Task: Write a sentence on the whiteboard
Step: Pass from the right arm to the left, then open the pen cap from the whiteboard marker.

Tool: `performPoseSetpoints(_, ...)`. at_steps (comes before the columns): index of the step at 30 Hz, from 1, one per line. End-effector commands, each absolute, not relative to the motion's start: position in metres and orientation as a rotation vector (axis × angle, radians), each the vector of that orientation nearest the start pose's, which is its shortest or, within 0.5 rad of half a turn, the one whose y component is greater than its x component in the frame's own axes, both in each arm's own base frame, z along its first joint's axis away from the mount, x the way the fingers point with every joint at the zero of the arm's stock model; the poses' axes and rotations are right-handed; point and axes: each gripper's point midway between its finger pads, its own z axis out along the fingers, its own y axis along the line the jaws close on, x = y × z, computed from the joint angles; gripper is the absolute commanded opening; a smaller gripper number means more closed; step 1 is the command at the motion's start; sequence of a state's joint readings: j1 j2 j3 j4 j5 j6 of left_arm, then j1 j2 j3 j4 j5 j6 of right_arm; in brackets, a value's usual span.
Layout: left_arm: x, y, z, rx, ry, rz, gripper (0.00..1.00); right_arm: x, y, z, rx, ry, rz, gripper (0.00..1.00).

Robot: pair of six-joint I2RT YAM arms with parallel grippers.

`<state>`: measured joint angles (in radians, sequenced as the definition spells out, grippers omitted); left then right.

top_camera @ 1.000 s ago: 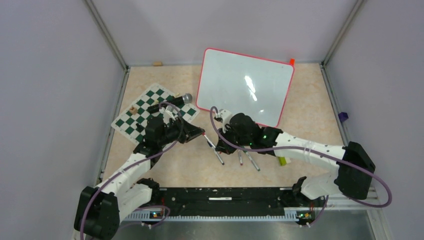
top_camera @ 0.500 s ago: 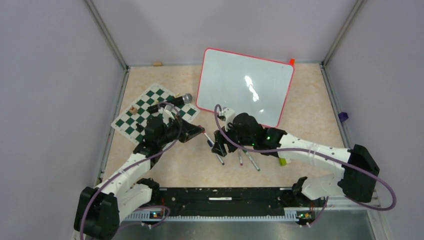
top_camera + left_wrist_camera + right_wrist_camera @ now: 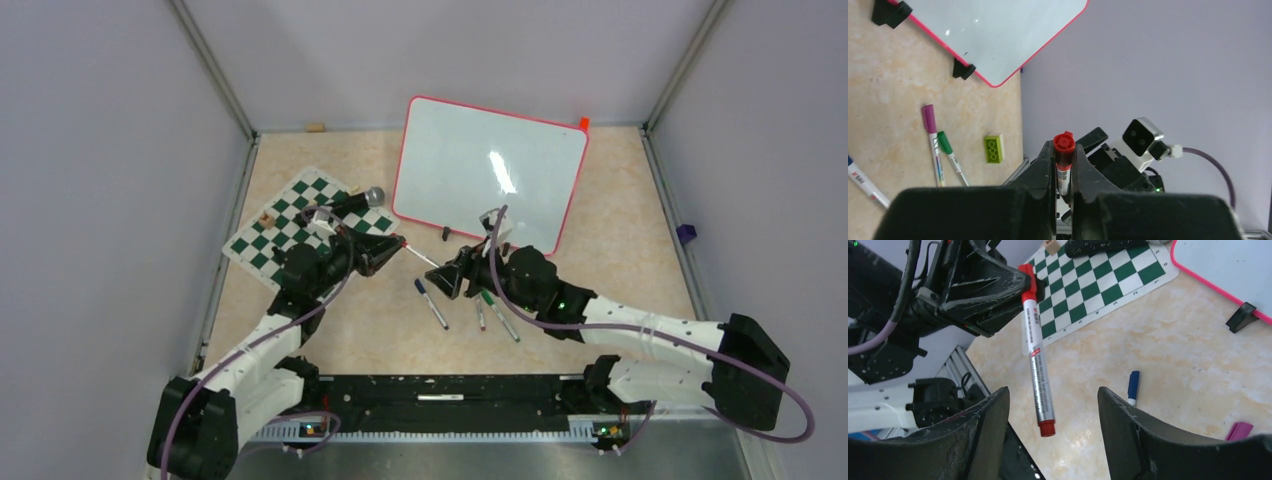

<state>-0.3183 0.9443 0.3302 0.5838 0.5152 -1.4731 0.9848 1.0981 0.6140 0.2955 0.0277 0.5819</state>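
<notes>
The whiteboard (image 3: 487, 178) with its pink-red frame stands tilted at the back of the table, its face blank; its corner also shows in the left wrist view (image 3: 993, 30). My left gripper (image 3: 395, 252) (image 3: 1064, 162) is shut on a red marker (image 3: 420, 259) (image 3: 1035, 360), held above the table and pointing at the right arm. My right gripper (image 3: 448, 276) (image 3: 1053, 392) faces it, open. The marker's free red end hangs between the right gripper's spread fingers (image 3: 990, 425) and touches neither.
A blue marker (image 3: 432, 303), a purple one (image 3: 480, 316) and a green one (image 3: 500, 314) lie on the table below the grippers. A green-and-white chess mat (image 3: 290, 225) with a microphone (image 3: 360, 197) lies at the left. A lime brick (image 3: 993, 148) sits near the front right.
My left gripper has closed on the red marker and holds it up alone. My right gripper has opened, risen and turned to face the left one.
</notes>
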Motion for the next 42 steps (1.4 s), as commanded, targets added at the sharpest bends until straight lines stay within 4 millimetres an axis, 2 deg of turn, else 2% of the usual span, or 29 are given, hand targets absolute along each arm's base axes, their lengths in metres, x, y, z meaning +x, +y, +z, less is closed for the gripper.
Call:
performPoseSetpoints(1,0.252,-0.203,0.265,-0.628,1.629,-1.798,0.0,0.217,0.326,0.266,-0.139,1.628,1.202,0.63)
performPoseSetpoints(14,0.252,-0.198,0.277,-0.67,1.573,-1.813,0.0,0.22,0.336,0.273,-0.103,1.598,1.263,0.63)
performPoseSetpoints(31,0.25,-0.194,0.279,-0.687,1.556,-1.813,0.0,0.219,0.344,0.275,-0.075,1.568,1.326,0.58)
performPoseSetpoints(37,0.251,-0.194,0.278,-0.696,1.553,-1.817,0.0,0.222,0.344,0.274,-0.05,1.555,1.331,0.57)
performPoseSetpoints(42,0.25,-0.196,0.277,-0.692,1.565,-1.824,0.0,0.227,0.351,0.274,-0.05,1.572,1.322,0.55)
